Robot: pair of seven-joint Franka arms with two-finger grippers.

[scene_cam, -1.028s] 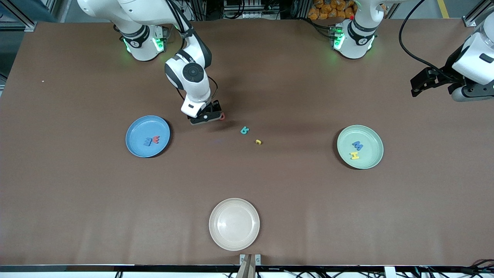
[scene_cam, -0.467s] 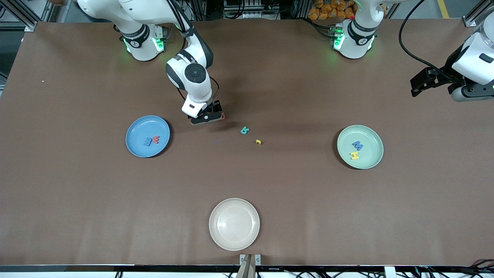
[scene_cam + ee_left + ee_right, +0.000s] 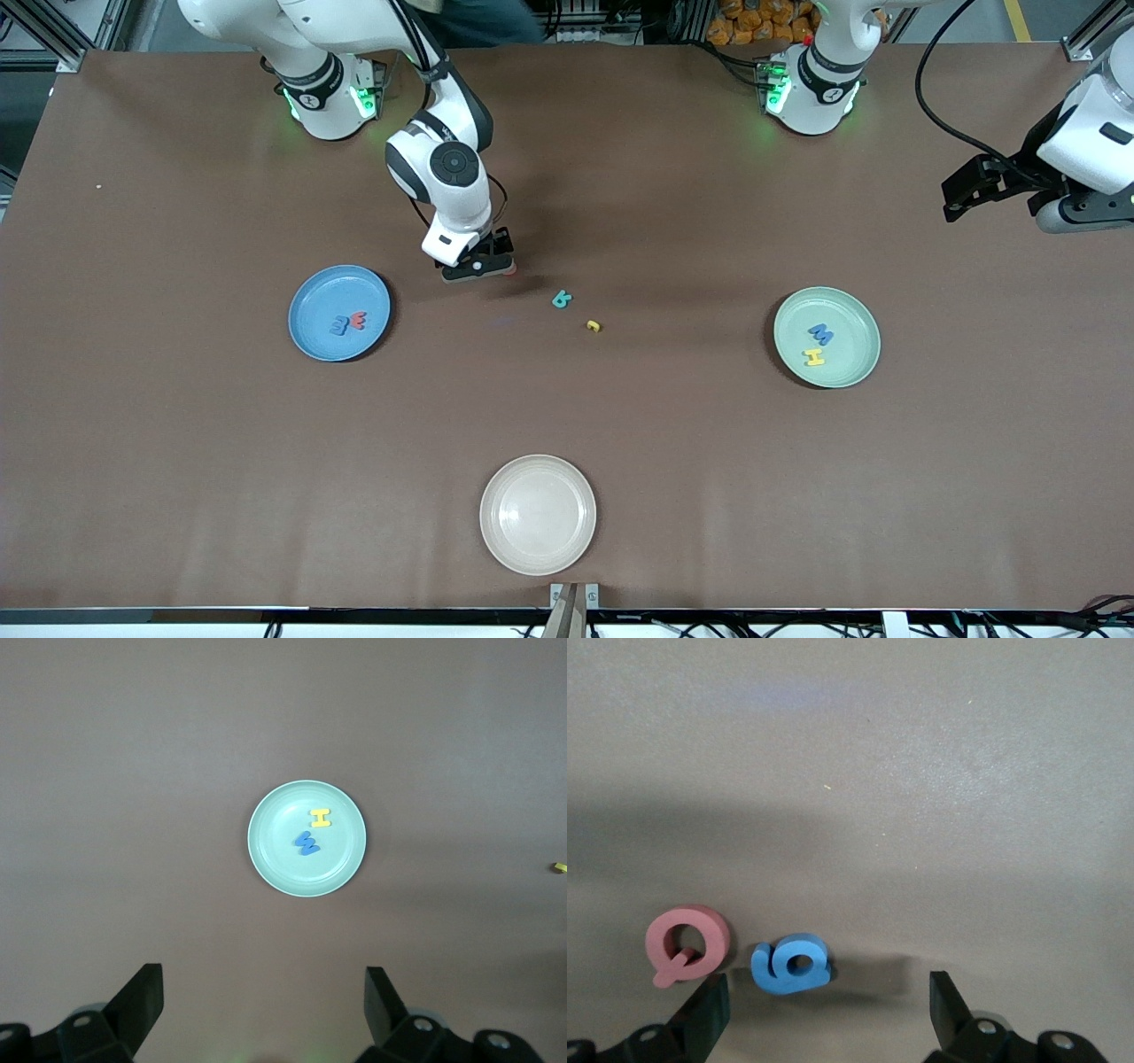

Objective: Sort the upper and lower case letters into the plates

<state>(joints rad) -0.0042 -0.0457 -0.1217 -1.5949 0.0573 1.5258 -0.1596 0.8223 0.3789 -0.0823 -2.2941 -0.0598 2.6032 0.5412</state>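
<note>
From the front, the right gripper (image 3: pixel 479 268) hides the blue letter (image 3: pixel 789 965) between its spread jaws; a red Q (image 3: pixel 687 943) lies just outside one finger. The left gripper (image 3: pixel 966 197), jaws apart, waits high over the mint plate (image 3: pixel 270 859)

— Was anything readable?
— Only the toy letters: a yellow H (image 3: pixel 320 818) and a blue M (image 3: pixel 307 843) lay in the mint green plate (image 3: pixel 275 864); a red Q (image 3: pixel 687 943) lay on the worktop (image 3: pixel 921 771).
</note>
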